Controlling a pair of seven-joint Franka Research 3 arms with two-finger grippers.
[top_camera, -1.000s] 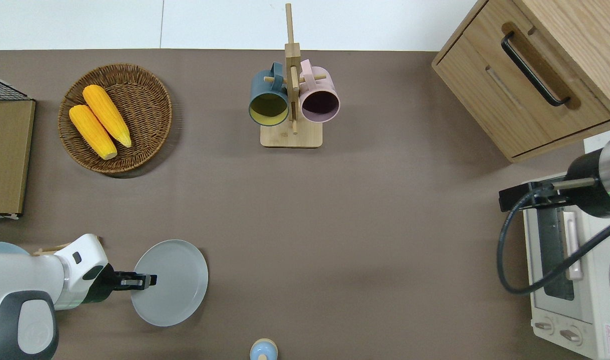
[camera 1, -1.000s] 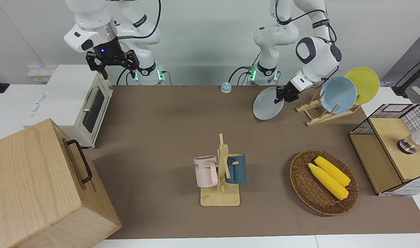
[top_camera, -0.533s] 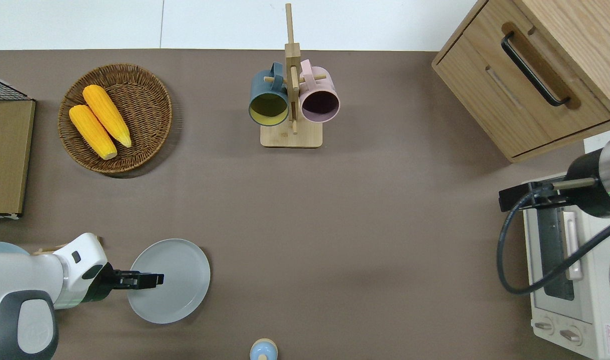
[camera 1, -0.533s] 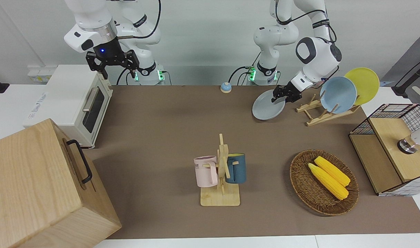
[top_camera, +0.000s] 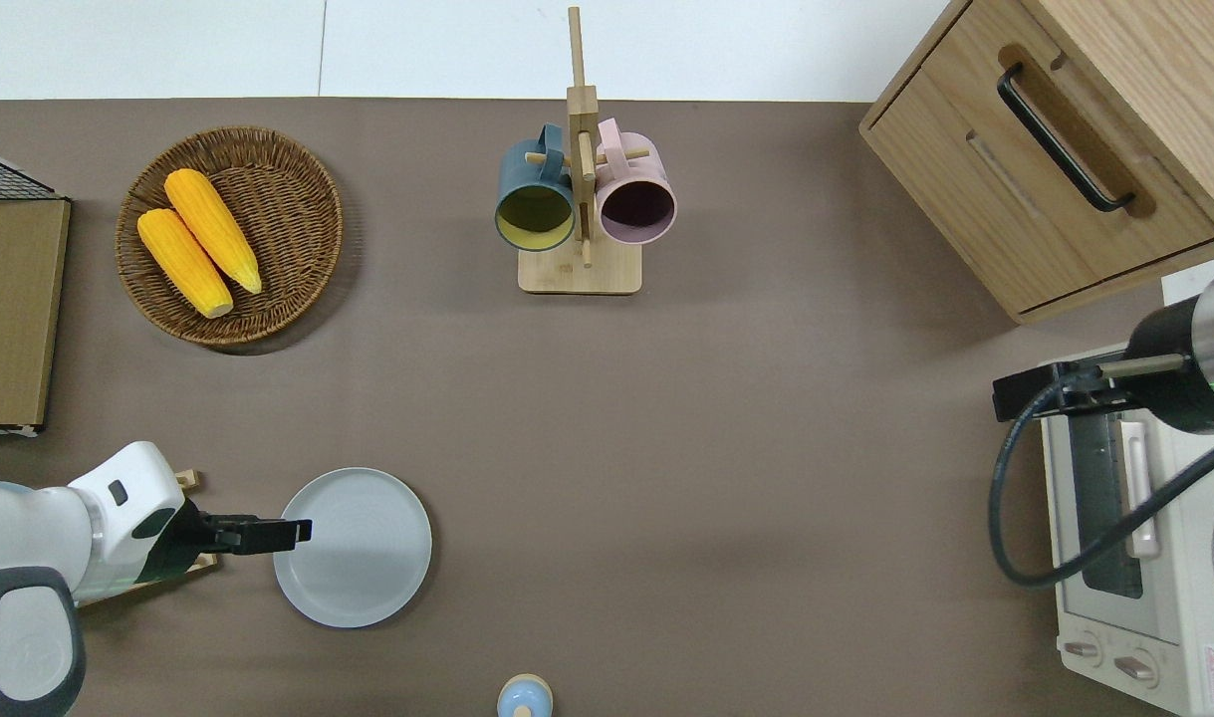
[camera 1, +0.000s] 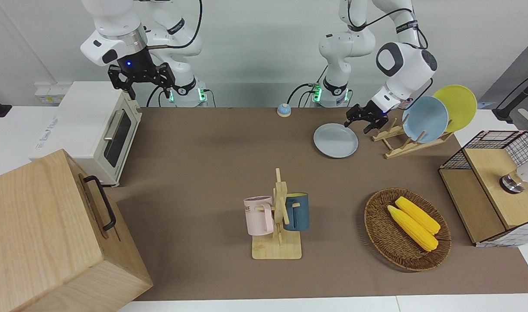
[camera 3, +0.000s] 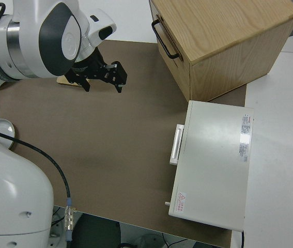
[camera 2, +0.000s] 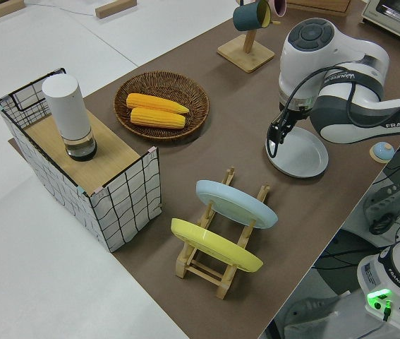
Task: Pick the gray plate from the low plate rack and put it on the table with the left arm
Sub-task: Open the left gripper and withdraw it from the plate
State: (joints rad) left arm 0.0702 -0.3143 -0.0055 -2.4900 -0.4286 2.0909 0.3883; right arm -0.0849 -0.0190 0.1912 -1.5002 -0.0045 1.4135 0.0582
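A: Overhead view first, biggest thing down: the table (top_camera: 726, 448) carries everything, and the gray plate (top_camera: 353, 547) lies flat on its brown matting, toward the left arm's end and close to the robots' edge.

B: So it is out of the low plate rack (camera 1: 409, 143)?

A: Yes. In the front view the rack holds only the sky-blue plate (camera 1: 425, 119) and the yellow plate (camera 1: 456, 106), both leaning on their pegs. The gray one sits just beside the rack, apart from it, nothing propping it up.

B: And the left arm (camera 1: 404, 65)?

A: Its end effector (camera 1: 362, 118) hangs over the edge of the plate nearest the rack. The front view shows the two fingers spread with a gap between them and nothing in that gap, so I read it as let go. Whether a fingertip touches the rim, I cannot tell.

B: The other arm?

A: The right end effector (camera 1: 141, 80) is parked, fingers wide apart, gripping nothing.

B: What is left, then?

A: By my judgement, the pick and the placing are both done. Only the left arm's retreat away from the plate seems to be left, without nudging the rim or the rack.
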